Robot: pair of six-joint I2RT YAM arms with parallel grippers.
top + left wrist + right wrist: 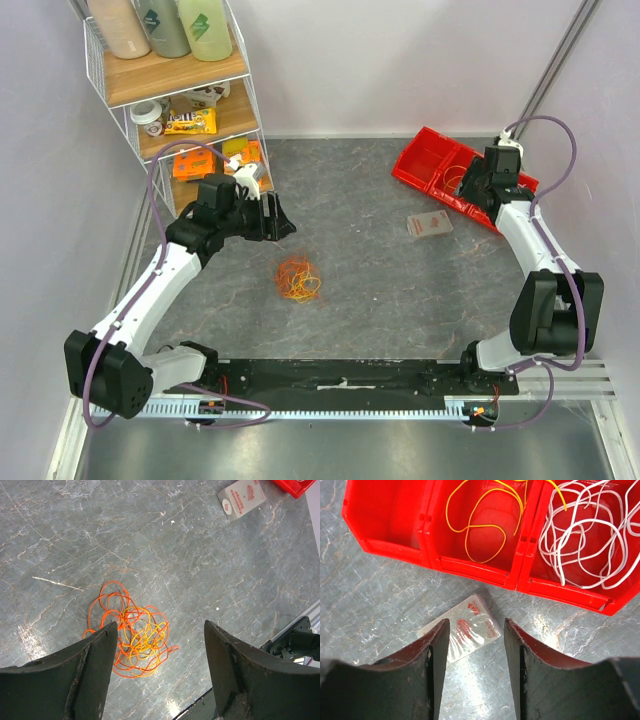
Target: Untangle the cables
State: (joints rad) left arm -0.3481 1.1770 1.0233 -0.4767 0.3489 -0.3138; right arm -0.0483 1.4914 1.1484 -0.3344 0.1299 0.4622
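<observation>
Cables (pixel 132 640) (orange-yellow tangle) below left end effector (pixel 160 625), jaws apart, right end effector (pixel 476 622) likewise, well away

The table (pixel 400 300) is dark grey with a marbled pattern of pale and rusty veins, and the loose cables (pixel 132 635) on it are bright orange with a few yellow strands wound through the middle. At the far right the bins (pixel 470 567) are glossy red, one holding a yellow cable (pixel 485 526) and its neighbour white cables (pixel 585 530), while the small packet (pixel 465 632) near them is pale grey with red print. Both arms (pixel 150 290) are white with black joints and purple hoses (pixel 151 200), and the left gripper (pixel 160 625) has dull black fingers.
</observation>
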